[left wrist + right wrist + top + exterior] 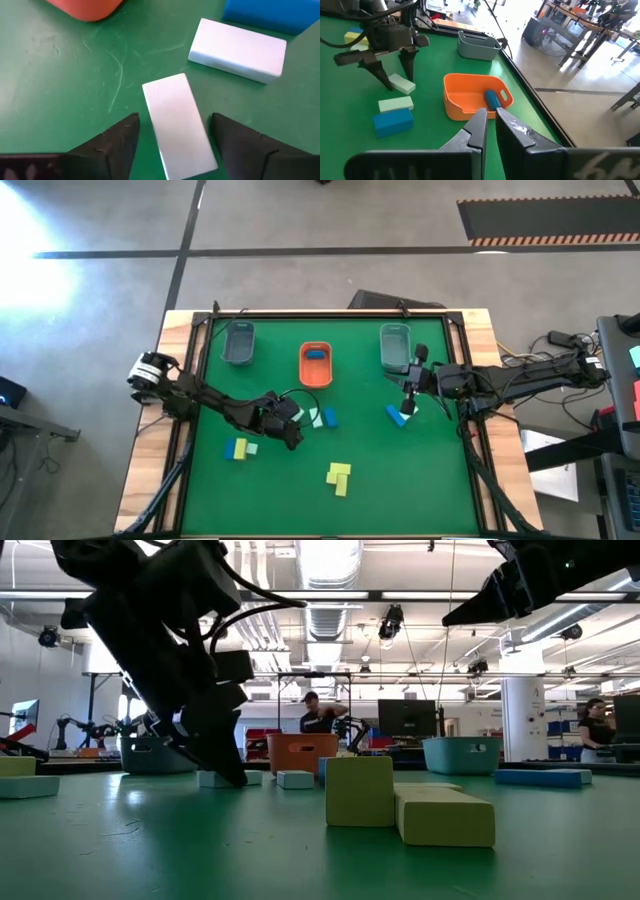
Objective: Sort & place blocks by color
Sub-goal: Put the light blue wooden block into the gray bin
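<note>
My left gripper (pixel 172 120) is open and low over the mat at mid-table, slanting down. Its fingers stand on either side of a pale mint block (pixel 177 125) lying flat, with a gap showing on each side. A second mint block (pixel 237 50) and a blue block (pixel 270 15) lie just beyond. My right gripper (pixel 490 112) hangs shut and empty above the table's right part, over a blue block (pixel 398 415). Three yellow blocks (pixel 340 476) lie near the front. A yellow, mint and blue cluster (pixel 238 448) lies front left.
Three trays stand along the far side: a grey tray (pixel 238 342) at the left, an orange tray (pixel 316 364) in the middle with a blue block in it, and a grey-green tray (pixel 395 345) at the right. People show in the room beyond.
</note>
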`<state>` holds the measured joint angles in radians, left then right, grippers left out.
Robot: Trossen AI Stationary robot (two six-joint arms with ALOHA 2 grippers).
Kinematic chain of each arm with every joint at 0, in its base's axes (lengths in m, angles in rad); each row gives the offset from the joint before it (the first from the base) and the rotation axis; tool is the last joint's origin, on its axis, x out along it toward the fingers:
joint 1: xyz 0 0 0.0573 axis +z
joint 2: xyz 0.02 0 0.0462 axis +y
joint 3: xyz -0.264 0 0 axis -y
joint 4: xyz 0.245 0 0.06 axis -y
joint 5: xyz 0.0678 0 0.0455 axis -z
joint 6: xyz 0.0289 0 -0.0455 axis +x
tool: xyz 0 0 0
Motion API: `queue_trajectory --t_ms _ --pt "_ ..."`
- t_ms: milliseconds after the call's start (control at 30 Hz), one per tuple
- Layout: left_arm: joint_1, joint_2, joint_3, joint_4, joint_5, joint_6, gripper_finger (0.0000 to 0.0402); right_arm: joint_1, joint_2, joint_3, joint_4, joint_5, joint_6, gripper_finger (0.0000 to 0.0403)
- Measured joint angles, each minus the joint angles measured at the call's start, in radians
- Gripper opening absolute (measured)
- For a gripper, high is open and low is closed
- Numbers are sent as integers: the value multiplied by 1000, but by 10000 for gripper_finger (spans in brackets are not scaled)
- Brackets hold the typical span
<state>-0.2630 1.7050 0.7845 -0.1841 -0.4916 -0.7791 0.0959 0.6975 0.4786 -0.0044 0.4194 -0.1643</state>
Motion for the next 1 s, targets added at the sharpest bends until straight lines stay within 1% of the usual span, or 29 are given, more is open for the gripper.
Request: queue_trajectory --t_ms 100,200,233,433,533,633,733,833,933,1000 --pt "-1 -2 0 2 11 -2 177 0 0 0 0 0 0 28" --pt "-1 -3 0 3 15 -4 124 0 0 0 0 0 0 28" --pt "-1 -4 1 0 15 -4 112 0 0 0 0 0 0 28" --pt "7 -40 6 -32 25 -16 114 0 0 0 0 0 0 28" --pt "24 -99 7 -55 22 -31 114 0 0 0 1 0 10 28" --pt "50 -174 6 -119 -16 -54 114 0 0 0 1 0 10 28" --pt "97 -265 6 -219 -60 -102 114 0 0 0 0 0 10 28" --pt "155 -354 6 -365 -110 -154 114 0 0 0 -4 0 10 28" --pt "222 -435 5 -481 -152 -159 114 0 0 0 -5 0 9 28" --pt "280 -478 -2 -520 -167 -157 114 0 0 0 -6 0 9 28"
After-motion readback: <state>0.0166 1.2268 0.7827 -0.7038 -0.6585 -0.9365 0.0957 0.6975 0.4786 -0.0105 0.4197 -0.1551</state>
